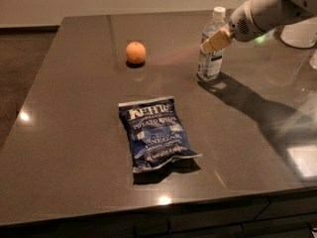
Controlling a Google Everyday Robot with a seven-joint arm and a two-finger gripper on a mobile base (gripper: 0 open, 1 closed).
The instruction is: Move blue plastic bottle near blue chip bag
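Observation:
The blue plastic bottle (210, 53) stands upright at the far right of the dark table, with a white cap and a blue-and-white label. My gripper (217, 40) reaches in from the upper right and sits against the bottle's upper part, covering some of it. The blue chip bag (156, 132) lies flat near the table's front middle, well apart from the bottle, to its front left.
An orange (135, 52) sits at the far middle of the table (74, 133), left of the bottle. White objects (302, 33) stand at the far right edge. The table's front edge runs just below the bag.

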